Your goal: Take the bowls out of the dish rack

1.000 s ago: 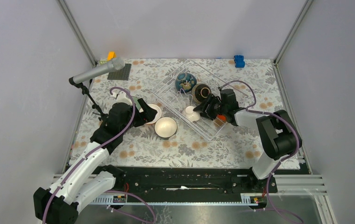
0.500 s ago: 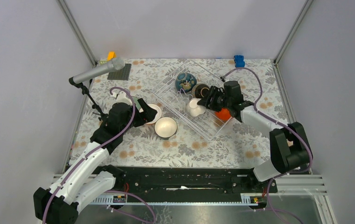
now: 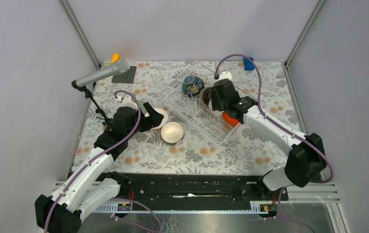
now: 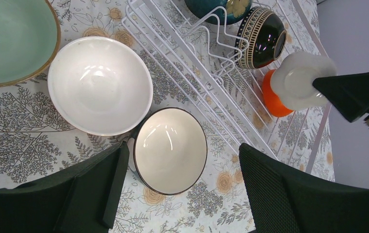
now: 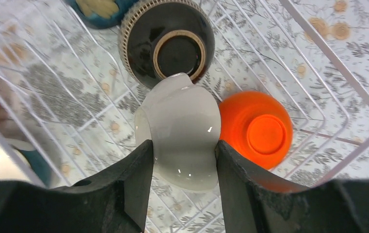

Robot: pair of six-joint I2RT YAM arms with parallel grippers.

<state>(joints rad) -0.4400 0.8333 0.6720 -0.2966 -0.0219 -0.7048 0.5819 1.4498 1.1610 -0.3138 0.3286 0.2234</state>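
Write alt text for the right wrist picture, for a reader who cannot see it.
The right gripper holds a small glossy cream bowl between its black fingers over the white wire dish rack. In the rack lie an orange bowl, bottom up, and a dark brown bowl with a ribbed rim; a dark blue bowl shows at the top edge.

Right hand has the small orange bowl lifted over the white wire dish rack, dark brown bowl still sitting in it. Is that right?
Not quite. The right hand grips a small glossy white bowl; the small orange bowl lies upside down in the white wire dish rack beside the dark brown bowl. The right wrist view shows it.
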